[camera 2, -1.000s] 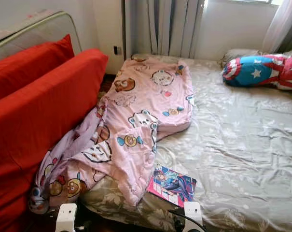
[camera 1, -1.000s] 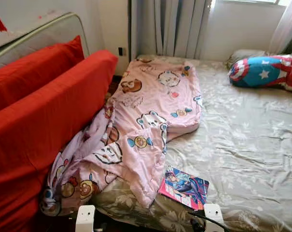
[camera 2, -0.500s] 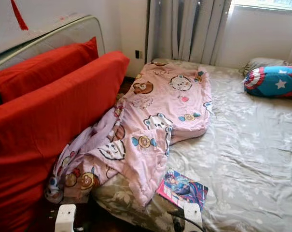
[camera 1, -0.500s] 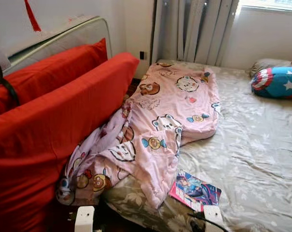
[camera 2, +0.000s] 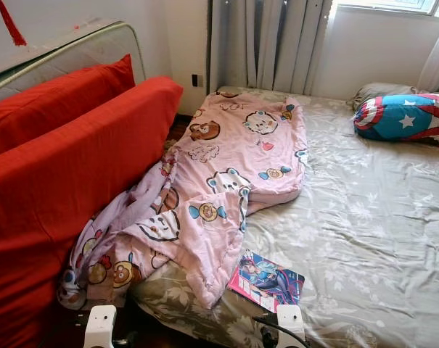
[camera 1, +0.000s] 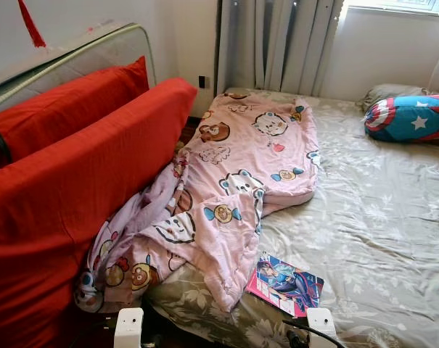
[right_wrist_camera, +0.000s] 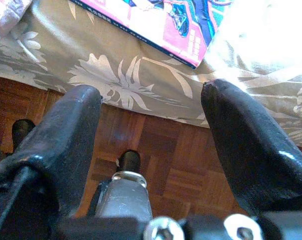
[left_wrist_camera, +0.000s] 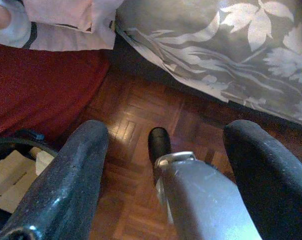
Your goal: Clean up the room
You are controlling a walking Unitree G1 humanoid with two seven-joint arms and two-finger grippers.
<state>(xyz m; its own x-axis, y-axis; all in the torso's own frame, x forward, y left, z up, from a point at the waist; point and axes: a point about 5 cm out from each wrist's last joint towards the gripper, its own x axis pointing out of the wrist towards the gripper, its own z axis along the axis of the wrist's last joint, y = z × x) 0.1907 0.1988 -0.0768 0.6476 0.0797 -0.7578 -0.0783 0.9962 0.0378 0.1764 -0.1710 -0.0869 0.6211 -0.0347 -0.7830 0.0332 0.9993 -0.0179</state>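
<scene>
Now | left claw (left_wrist_camera: 160, 165) low over floor, spread, empty | right claw (right_wrist_camera: 151, 145) below comic (right_wrist_camera: 165, 22), spread, empty

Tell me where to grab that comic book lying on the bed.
Take the comic book by its near corner at the bed edge, coming in low from the foot side with the right gripper. It lies flat on soft sheet, so one finger probably needs to slide beneath.
</scene>
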